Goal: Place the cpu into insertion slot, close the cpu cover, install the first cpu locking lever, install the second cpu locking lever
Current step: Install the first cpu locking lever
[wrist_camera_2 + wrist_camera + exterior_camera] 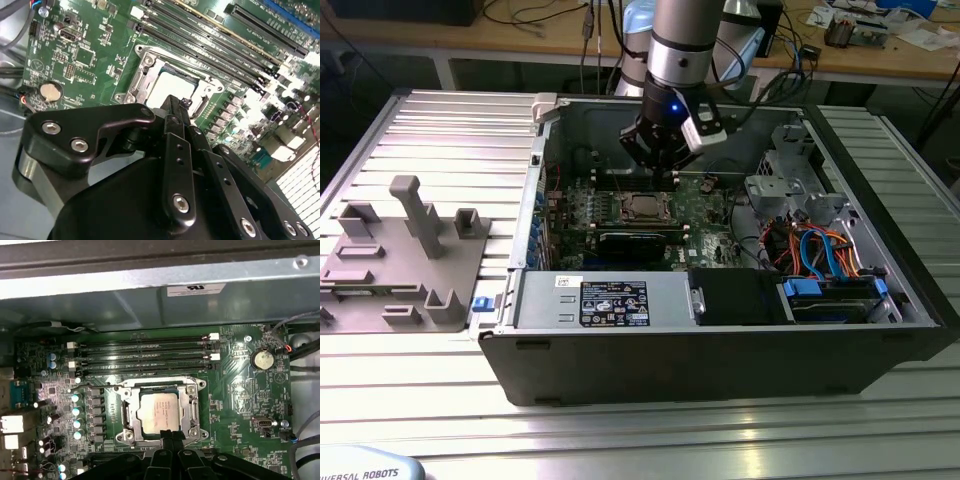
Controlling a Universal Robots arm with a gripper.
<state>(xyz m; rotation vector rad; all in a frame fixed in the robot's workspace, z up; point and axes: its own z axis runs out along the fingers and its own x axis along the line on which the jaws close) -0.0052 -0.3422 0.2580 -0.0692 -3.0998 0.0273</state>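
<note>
You're looking at a ribbed metal bench [410, 400] with a grey fixture tray [400, 265] at the exterior view's left and an open computer case [720, 350] beside it. Inside lies the green board [240, 390]; at its middle the chip [159, 412] sits flat in its socket [127, 435], silvery top up, the metal cover [192, 405] framing it. Your gripper [176, 107] hangs at the socket's 6 o'clock edge in the first wrist view, fingers [176, 150] together, holding nothing.
</note>
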